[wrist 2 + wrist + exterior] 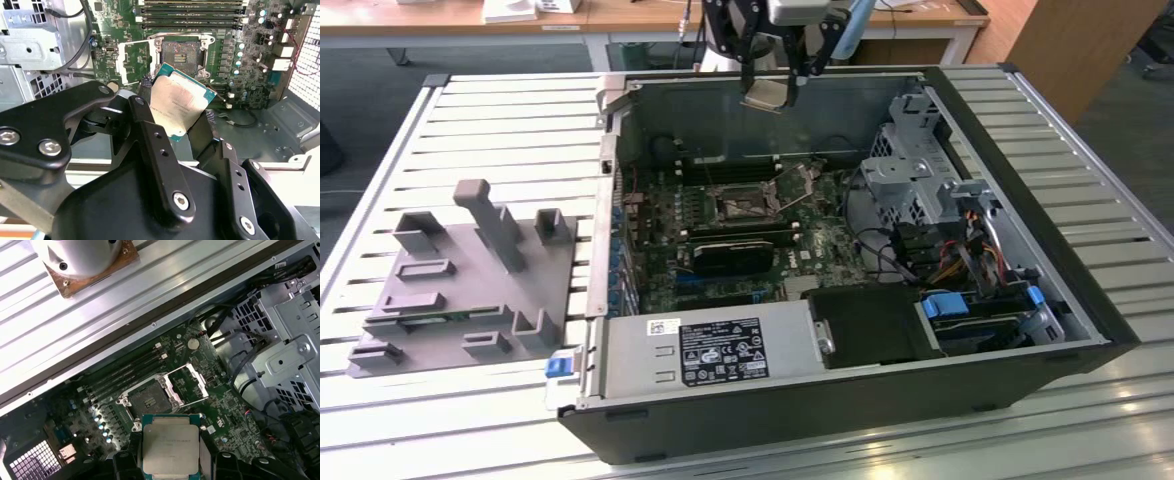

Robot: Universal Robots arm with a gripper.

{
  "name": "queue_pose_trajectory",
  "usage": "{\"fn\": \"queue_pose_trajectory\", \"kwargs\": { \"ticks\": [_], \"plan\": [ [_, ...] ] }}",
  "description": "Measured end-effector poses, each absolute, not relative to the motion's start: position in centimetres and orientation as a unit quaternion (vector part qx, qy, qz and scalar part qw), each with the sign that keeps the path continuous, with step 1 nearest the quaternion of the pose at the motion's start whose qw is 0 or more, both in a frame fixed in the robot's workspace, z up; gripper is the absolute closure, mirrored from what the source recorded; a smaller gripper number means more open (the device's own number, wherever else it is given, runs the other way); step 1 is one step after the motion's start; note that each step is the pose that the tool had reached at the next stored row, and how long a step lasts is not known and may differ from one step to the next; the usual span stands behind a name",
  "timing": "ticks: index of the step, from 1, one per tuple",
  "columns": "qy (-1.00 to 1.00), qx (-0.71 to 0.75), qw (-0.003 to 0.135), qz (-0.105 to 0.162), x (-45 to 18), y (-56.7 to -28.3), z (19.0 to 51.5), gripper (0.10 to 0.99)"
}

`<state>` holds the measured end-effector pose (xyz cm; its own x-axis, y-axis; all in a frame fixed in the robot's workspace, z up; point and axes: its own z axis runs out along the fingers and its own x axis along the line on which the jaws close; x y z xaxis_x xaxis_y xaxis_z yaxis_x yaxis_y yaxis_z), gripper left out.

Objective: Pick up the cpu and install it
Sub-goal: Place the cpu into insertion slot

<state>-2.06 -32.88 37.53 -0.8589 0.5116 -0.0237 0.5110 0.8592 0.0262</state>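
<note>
At the top of the exterior view, over the far wall of the open computer case point(1083, 318), the tool point(767, 90) hangs in the air with the cpu point(766, 98) in its grasp. Its two black fingers point(150, 142) are drawn in just far enough to press on opposite edges of the chip, which sits between them. In both wrist views the cpu shows its silvery-grey top plate with a thin darker rim, and in the second wrist view it sits tilted. It is held well apart from the green motherboard point(235, 407) below it. On that board the socket point(148, 401) lies open, with its hinged metal frame point(186, 382) swung up just beside it. A row of long memory slots point(127, 372) runs near the socket. The case lies on its side on a slatted metal counter point(494, 120). A grey fixture block point(467, 290) with upright posts rests on the counter at the exterior view's left of the case, and a labelled power supply point(707, 352) fills the case's near edge.
</note>
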Motion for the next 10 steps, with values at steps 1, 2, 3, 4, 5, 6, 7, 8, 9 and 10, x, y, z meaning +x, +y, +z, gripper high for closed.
{"fn": "queue_pose_trajectory", "kwargs": {
  "ticks": [1,2,3,4,5,6,7,8,9,10],
  "plan": [
    [0.964,0.267,0.015,0.009,-2.06,-32.88,37.52,0.545],
    [0.963,0.268,0.015,0.009,-2.06,-32.88,37.53,0.545],
    [0.963,0.269,0.015,0.009,-2.06,-32.88,37.52,0.545],
    [0.963,0.271,0.015,0.009,-2.06,-32.88,37.52,0.545],
    [0.962,0.272,0.015,0.009,-2.06,-32.88,37.52,0.545],
    [0.962,0.273,0.015,0.009,-2.06,-32.88,37.52,0.545],
    [0.961,0.275,0.015,0.009,-2.06,-32.88,37.52,0.545],
    [0.961,0.276,0.015,0.009,-2.06,-32.88,37.52,0.545],
    [0.961,0.277,0.015,0.009,-2.06,-32.88,37.52,0.545],
    [0.960,0.278,0.015,0.009,-2.06,-32.88,37.52,0.545]
  ]
}}
